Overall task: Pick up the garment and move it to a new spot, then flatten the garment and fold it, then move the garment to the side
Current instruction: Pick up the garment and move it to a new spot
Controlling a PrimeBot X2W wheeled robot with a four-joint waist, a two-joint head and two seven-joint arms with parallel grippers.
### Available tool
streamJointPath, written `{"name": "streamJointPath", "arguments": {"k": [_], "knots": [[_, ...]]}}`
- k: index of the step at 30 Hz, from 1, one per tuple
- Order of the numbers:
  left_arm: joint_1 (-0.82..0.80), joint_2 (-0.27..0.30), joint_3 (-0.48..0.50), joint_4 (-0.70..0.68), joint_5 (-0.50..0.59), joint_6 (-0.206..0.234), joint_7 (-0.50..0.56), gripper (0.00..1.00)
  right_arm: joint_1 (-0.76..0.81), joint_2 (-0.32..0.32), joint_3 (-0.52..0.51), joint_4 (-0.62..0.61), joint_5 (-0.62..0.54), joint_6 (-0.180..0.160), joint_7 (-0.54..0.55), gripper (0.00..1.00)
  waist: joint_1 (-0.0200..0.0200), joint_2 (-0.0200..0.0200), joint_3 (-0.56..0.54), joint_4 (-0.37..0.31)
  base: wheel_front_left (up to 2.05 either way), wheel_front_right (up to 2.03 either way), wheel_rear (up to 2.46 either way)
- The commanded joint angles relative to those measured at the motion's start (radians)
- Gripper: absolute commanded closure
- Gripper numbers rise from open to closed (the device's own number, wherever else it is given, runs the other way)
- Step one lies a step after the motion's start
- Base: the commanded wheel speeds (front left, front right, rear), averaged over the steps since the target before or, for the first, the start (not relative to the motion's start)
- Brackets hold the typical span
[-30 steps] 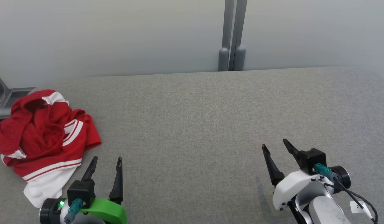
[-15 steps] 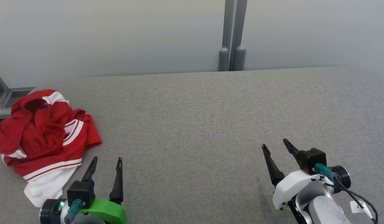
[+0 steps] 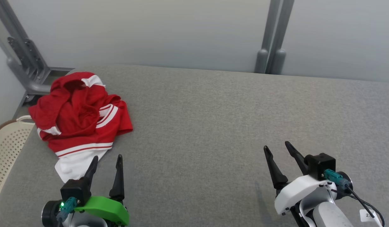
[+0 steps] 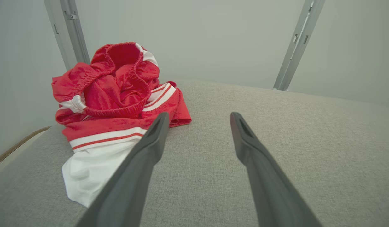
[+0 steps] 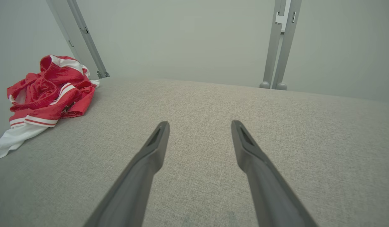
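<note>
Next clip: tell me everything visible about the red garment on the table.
The garment is red, slightly shiny fabric with white stripes, a white panel at its near edge and a gathered elastic waistband; likely shorts. It lies crumpled in a heap at the left end of the grey table. The open left gripper sits just before its white edge, not gripping it.

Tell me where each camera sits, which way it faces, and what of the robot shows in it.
Head view: on the robot's head, facing forward and down at the grey table; left claw and right claw show, both open.
Left wrist view: on the left wrist, facing along its claw's fingers toward the crumpled red and white garment close ahead.
Right wrist view: on the right wrist, facing along its claw's fingers over the table.
Shared: all three show the garment.
</note>
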Motion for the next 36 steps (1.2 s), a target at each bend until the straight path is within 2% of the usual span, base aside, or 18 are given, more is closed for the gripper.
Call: {"name": "streamJointPath", "arguments": {"k": [1, 2, 4, 5, 15, 23, 32, 36], "knots": [[0.002, 0.007, 0.004, -0.009, -0.009, -0.004, 0.006, 0.0, 0.006, -0.003, 0.009, -0.009, 0.021, 0.0, -0.01, 0.0, 0.0, 0.0, 0.01, 0.098, 0.0, 0.0, 0.0], [0.002, 0.007, 0.004, -0.009, -0.009, -0.004, 0.006, 0.0, 0.006, -0.003, 0.009, -0.009, 0.021, 0.0, -0.01, 0.0, 0.0, 0.0, 0.01, 0.098, 0.0, 0.0, 0.0], [0.01, 0.007, 0.015, -0.023, -0.028, -0.001, 0.017, 0.0, 0.003, -0.002, 0.027, -0.023, 0.06, 0.0, -0.028, 0.0, 0.0, 0.0, 0.012, 0.157, 0.0, 0.0, 0.0], [0.01, 0.007, 0.015, -0.023, -0.028, -0.001, 0.017, 0.0, 0.003, -0.002, 0.027, -0.023, 0.06, 0.0, -0.028, 0.0, 0.0, 0.0, 0.012, 0.157, 0.0, 0.0, 0.0], [0.046, 0.025, 0.06, -0.084, -0.082, 0.026, 0.05, 0.0, -0.013, 0.002, 0.033, -0.053, 0.154, 0.0, -0.062, 0.0, 0.0, 0.0, 0.015, 0.341, 0.0, 0.0, 0.0], [0.093, 0.017, 0.108, -0.152, -0.115, 0.081, 0.051, 0.0, -0.085, -0.015, 0.111, -0.021, 0.176, 0.0, -0.053, 0.0, 0.0, 0.0, 0.052, 0.363, 0.0, 0.0, 0.0], [0.11, 0.027, 0.1, -0.181, -0.109, 0.095, 0.061, 0.0, -0.118, -0.024, 0.157, 0.022, 0.201, 0.0, -0.073, 0.0, 0.0, 0.0, 0.066, 0.369, 0.0, 0.0, 0.0], [0.058, 0.031, 0.079, -0.168, -0.119, 0.076, 0.101, 0.0, -0.122, -0.032, 0.159, 0.028, 0.205, 0.0, -0.079, 0.0, 0.0, 0.0, 0.074, 0.369, 0.0, 0.0, 0.0]]}}
